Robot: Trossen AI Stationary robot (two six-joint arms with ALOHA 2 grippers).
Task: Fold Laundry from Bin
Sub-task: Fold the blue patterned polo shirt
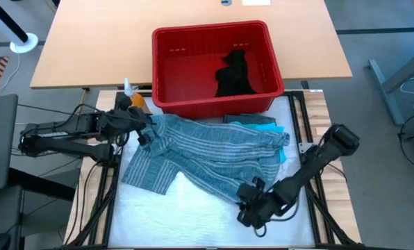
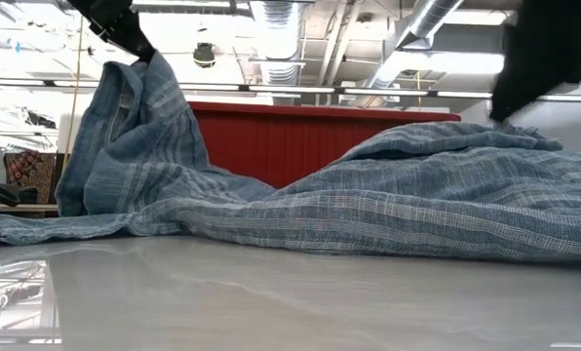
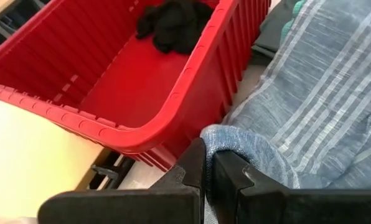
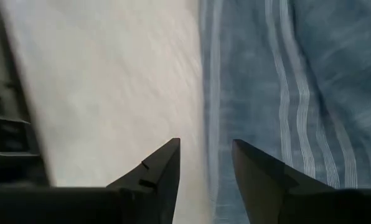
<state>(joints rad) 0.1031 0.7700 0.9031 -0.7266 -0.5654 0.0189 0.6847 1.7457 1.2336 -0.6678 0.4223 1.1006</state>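
- I'm pinching a corner of the striped shirt [image 1: 207, 153] in the left pincer [image 3: 205, 167], lifting it beside the bin [image 1: 167, 42] to spread it over the bench [image 1: 186, 208].
- I'm hovering the right pincer [image 4: 205, 163], fingers spread and holding nothing, over the opposite hem, ready to grab.

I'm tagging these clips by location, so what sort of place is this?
Probably a robotics lab or workshop: exposed ceiling ducts, a wooden table on bare grey floor, and two robot arms handling a striped shirt beside a red bin.
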